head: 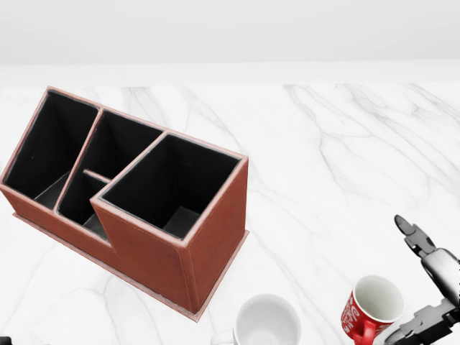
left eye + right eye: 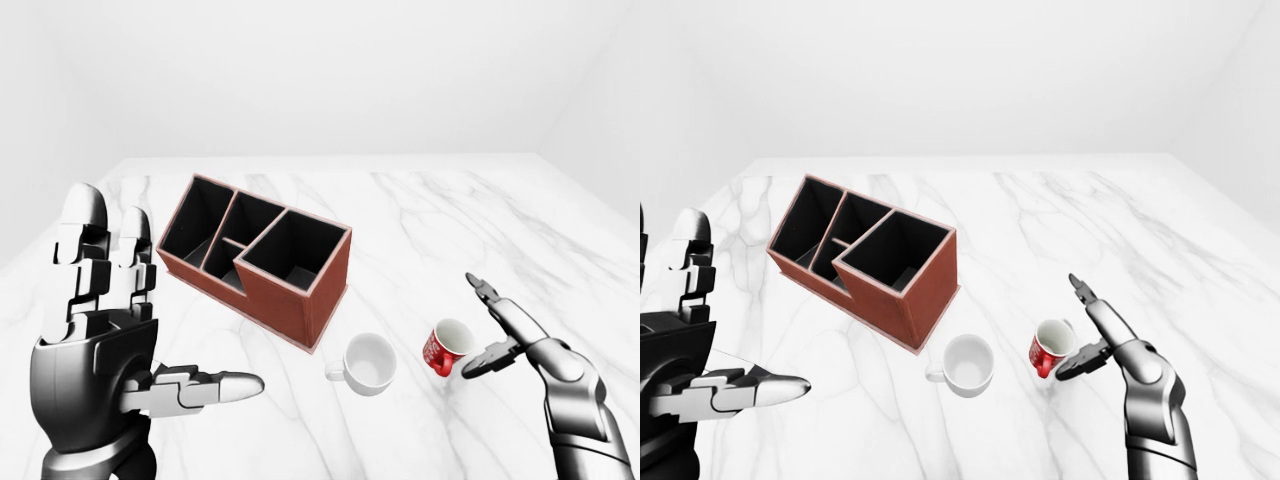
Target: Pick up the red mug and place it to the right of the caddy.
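Observation:
The red mug [image 2: 445, 347] stands upright on the marble table [image 2: 480, 230], low and right of the middle in the left-eye view; it also shows in the head view [image 1: 371, 307]. The brown caddy [image 2: 258, 256] with black compartments stands up and to the left of it. My right hand [image 2: 492, 322] is open, its fingers [image 2: 488, 360] spread just to the right of the mug, close to its side. My left hand [image 2: 120, 330] is open and raised at the lower left, far from the mug.
A white mug [image 2: 366, 363] stands between the caddy and the red mug, its handle pointing left. The table runs wide to the right of and above the red mug. Plain white walls lie beyond it.

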Robot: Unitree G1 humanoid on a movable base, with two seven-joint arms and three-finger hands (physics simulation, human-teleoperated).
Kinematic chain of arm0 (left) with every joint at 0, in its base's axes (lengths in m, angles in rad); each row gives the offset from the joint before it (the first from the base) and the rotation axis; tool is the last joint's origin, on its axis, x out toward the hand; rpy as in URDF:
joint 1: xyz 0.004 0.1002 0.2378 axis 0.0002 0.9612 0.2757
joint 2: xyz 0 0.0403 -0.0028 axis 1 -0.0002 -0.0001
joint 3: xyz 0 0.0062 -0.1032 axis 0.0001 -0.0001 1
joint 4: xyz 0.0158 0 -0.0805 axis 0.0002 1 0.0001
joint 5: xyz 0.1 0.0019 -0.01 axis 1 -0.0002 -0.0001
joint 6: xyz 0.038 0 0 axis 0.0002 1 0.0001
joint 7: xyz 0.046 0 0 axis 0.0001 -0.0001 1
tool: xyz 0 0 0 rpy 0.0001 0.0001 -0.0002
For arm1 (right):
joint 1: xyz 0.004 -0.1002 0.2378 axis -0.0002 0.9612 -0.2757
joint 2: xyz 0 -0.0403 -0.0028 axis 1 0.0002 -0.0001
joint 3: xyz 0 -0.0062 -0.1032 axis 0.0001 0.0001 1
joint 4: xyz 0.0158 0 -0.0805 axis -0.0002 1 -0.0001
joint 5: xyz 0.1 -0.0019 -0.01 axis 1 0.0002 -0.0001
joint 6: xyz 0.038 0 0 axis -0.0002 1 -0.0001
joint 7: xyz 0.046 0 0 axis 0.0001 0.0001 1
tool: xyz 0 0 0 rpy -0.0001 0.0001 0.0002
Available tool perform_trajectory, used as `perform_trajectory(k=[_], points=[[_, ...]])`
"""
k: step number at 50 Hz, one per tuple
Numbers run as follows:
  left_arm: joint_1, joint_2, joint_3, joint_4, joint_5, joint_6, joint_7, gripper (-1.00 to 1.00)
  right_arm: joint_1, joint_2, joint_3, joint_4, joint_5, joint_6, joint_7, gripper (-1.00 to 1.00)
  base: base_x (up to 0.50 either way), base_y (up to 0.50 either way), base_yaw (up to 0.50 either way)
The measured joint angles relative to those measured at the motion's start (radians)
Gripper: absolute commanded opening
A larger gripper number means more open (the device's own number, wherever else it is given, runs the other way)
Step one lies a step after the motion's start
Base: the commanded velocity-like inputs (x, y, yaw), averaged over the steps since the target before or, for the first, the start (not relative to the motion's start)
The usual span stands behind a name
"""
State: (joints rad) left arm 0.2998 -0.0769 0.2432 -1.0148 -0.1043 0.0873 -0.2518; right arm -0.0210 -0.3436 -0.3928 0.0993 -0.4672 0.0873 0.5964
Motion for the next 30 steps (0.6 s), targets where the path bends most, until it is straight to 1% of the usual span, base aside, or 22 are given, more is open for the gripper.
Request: perform_trajectory(k=[17, 30], points=[[-0.005, 0.002, 0.009, 0.003, -0.006, 0.000, 0.000, 1.00, -0.056, -0.031, 0.038, 0.116, -0.012, 0.000, -0.037, 1.00, 0.00, 0.00, 0.00], [-0.008, 0.001, 0.015, 0.001, -0.009, 0.000, -0.002, 1.00, -0.081, -0.038, 0.063, 0.139, -0.024, 0.000, -0.041, 1.00, 0.00, 0.00, 0.00]])
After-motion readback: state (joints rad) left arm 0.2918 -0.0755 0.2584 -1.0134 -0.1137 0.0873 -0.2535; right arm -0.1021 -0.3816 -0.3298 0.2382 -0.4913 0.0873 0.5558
